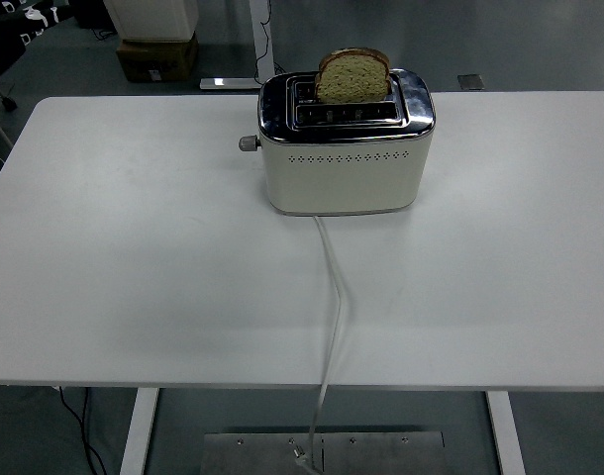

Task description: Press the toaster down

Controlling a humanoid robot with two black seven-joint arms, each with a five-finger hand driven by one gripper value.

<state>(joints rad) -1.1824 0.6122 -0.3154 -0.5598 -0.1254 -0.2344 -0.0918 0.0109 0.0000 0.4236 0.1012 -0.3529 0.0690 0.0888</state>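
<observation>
Head view, looking down over the white surface point(134, 277): a cream toaster point(344, 168) with a shiny metal top stands toward the far side, a little right of the middle. A slice of brown bread point(353, 75) sticks up out of the rear slot, most of it showing above the top, standing upright. The front slot looks dark, and what is inside it cannot be made out. On the toaster's left end a small grey lever knob point(247, 143) juts out sideways, sitting high on that end, near the top edge of the cream body. Nothing touches it. A row of small vent holes runs along the front wall, just under the metal top.

A white power cord point(334, 297) leaves the bottom of the toaster's front wall, runs toward the near edge in a gentle curve, and drops over that edge down to a metal base plate point(322, 450) on the floor.

At the far top-left corner only a sliver of the left robot hand point(30, 12) shows, black with white marks, well apart from the toaster and off beyond the surface's corner. Whether it is wide or closed cannot be told from that scrap. It holds nothing that can be seen.

Behind the surface a cardboard box point(156, 54) sits on the floor.
</observation>
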